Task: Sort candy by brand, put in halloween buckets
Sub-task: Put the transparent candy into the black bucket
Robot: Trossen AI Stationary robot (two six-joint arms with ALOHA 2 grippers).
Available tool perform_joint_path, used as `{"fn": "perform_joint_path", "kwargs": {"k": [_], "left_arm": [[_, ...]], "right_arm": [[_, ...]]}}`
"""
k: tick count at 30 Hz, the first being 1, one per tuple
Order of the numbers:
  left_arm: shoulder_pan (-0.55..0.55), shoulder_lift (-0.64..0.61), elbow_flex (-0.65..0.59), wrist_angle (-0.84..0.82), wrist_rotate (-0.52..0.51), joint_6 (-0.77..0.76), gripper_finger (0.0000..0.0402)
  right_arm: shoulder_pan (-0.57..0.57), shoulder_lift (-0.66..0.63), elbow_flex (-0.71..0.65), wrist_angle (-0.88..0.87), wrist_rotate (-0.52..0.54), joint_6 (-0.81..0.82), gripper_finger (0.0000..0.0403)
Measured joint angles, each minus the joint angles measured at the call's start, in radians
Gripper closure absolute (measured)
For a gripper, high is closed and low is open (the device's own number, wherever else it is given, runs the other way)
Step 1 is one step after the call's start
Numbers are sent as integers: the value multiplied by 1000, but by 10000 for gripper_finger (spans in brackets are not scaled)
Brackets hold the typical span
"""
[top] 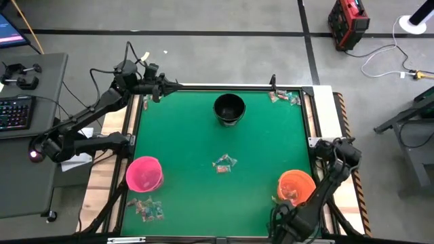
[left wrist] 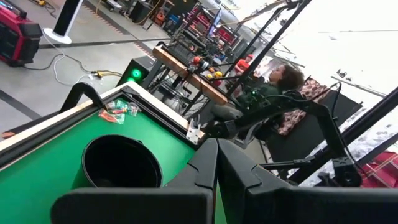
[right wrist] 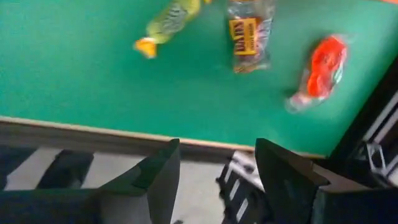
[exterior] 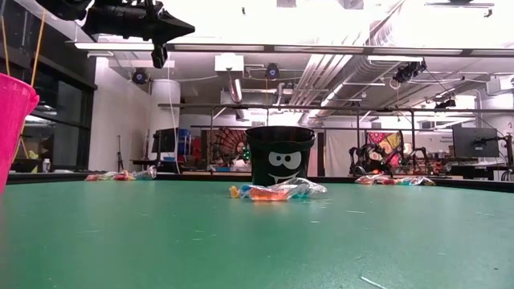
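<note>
Green tabletop (top: 190,142) holds scattered candy (top: 224,163) beside the black bucket (top: 229,108); sorting barely begun. Left gripper (top: 178,85) closed, empty; right gripper (right wrist: 214,165) open, empty.

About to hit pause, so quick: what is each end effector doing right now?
Left end effector: closed, holding nothing, raised over the table's back-left edge.
Right end effector: open, empty, at the table's edge.
</note>
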Motion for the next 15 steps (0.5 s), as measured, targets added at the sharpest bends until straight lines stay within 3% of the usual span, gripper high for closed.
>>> {"fn": "perform_joint_path", "kwargs": {"k": [15], "left_arm": [[-1, 0, 0, -1, -13, 0, 401]], "right_arm": [[10, -7, -121, -2, 112, -27, 204]]}}
